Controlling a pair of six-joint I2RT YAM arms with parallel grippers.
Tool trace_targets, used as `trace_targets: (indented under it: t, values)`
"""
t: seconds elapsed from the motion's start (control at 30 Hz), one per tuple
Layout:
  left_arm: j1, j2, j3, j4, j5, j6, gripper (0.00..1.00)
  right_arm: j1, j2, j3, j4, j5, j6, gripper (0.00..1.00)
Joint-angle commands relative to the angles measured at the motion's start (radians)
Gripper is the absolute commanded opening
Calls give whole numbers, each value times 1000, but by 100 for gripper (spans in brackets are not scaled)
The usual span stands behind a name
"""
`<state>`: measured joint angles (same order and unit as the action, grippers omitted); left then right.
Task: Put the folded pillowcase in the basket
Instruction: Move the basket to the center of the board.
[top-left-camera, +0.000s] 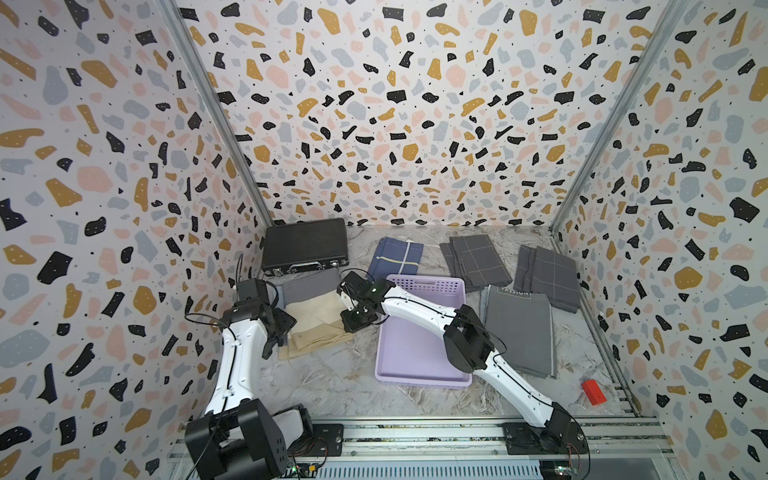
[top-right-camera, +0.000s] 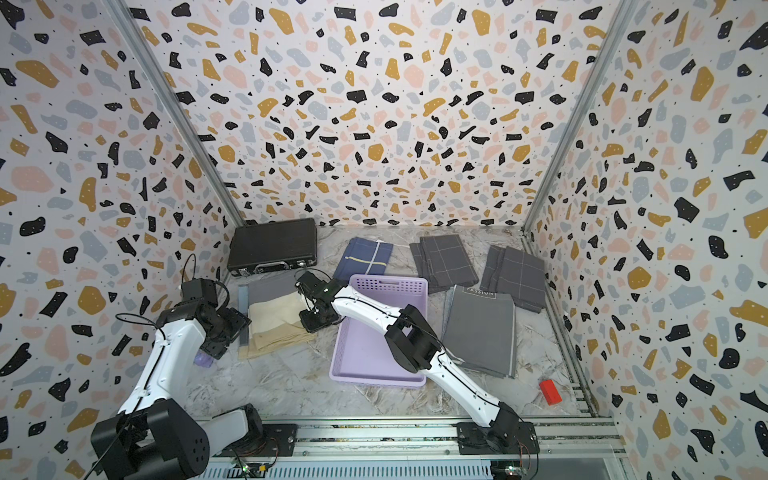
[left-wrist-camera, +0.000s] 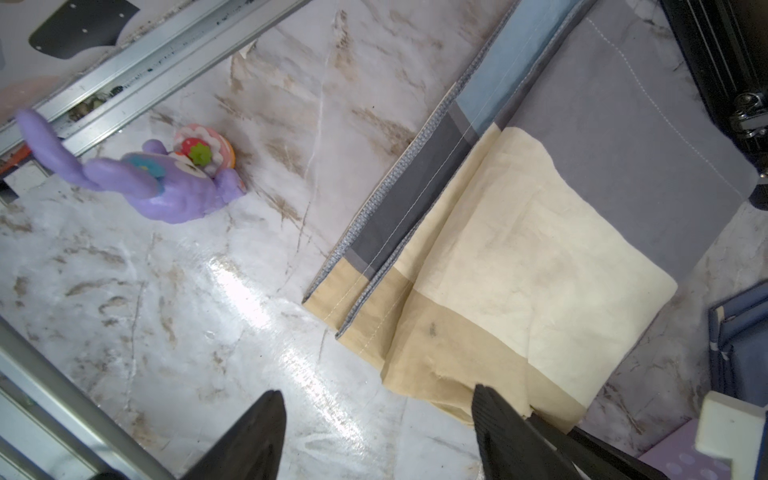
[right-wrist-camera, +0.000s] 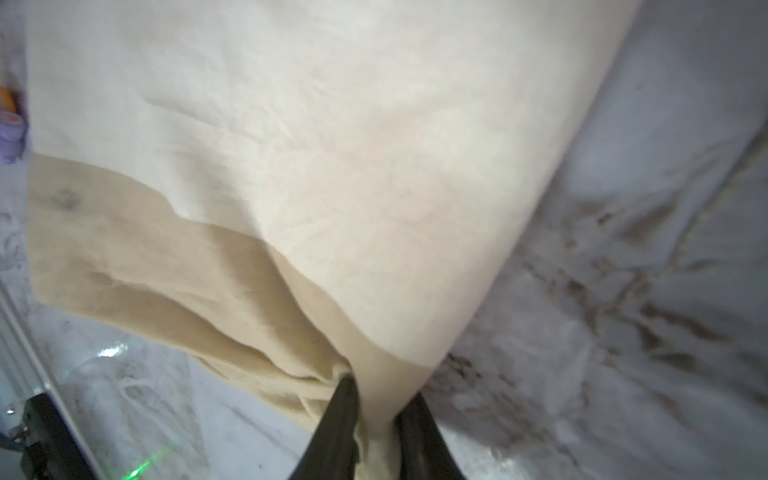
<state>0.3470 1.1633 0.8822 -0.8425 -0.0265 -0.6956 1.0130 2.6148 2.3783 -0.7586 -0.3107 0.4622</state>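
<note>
The folded pillowcase (top-left-camera: 309, 316) (top-right-camera: 274, 320), with cream, tan and grey bands, lies on the marble table just left of the lilac basket (top-left-camera: 411, 353) (top-right-camera: 365, 353). My right gripper (top-left-camera: 351, 322) (right-wrist-camera: 382, 386) reaches across the basket's far left corner. It is shut on the pillowcase's (right-wrist-camera: 291, 166) tan edge, and cloth is pinched between its black fingers. My left gripper (top-left-camera: 272, 343) (left-wrist-camera: 376, 392) stands open at the pillowcase's (left-wrist-camera: 519, 249) left side. One of its fingers is over the tan corner, the other over bare table. The basket holds nothing.
A black hard case (top-left-camera: 305, 245) stands behind the pillowcase. Behind the basket lie a blue folded cloth (top-left-camera: 395, 255) and two grey checked ones (top-left-camera: 473, 259) (top-left-camera: 548, 276). A larger grey cloth (top-left-camera: 519, 328) lies to its right. A red block (top-left-camera: 593, 392) sits front right, a purple toy (left-wrist-camera: 166, 187) by the left arm.
</note>
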Motion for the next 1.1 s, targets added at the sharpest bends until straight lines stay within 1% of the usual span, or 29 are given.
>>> trace_targets:
  t: [0.0,0.1,0.2,0.33,0.47,0.67,0.73,0.77,0.8,0.93,1.03,1.07]
  values:
    - [4,-3,-10,16,-1,1,75,2,-80,-87,-11,-13,20,8]
    - [5,6,-10,19,2,3,75,-4,-129,-143,-43,45,2,0]
    - [4,13,-15,26,8,7,75,-22,-176,-208,-79,89,-17,0]
    - [4,40,-18,47,34,7,75,-46,-191,-240,-158,147,-69,0]
    - [-2,94,-7,69,67,1,75,-63,-222,-307,-166,179,-92,0]
    - [-43,179,64,74,27,27,76,-69,-301,-407,-158,241,-118,0]
    - [-50,208,85,74,16,28,77,-69,-321,-426,-154,244,-124,0]
    - [-54,225,94,75,19,27,77,-70,-326,-429,-155,236,-125,1]
    - [-61,251,110,75,19,32,78,-70,-329,-434,-149,216,-125,6]
    - [-94,351,164,85,29,52,80,-67,-341,-458,-109,139,-126,32]
    - [-127,405,198,95,43,76,80,-67,-357,-473,-85,111,-134,47]
    - [-135,418,205,94,45,83,80,-68,-360,-471,-83,106,-135,50]
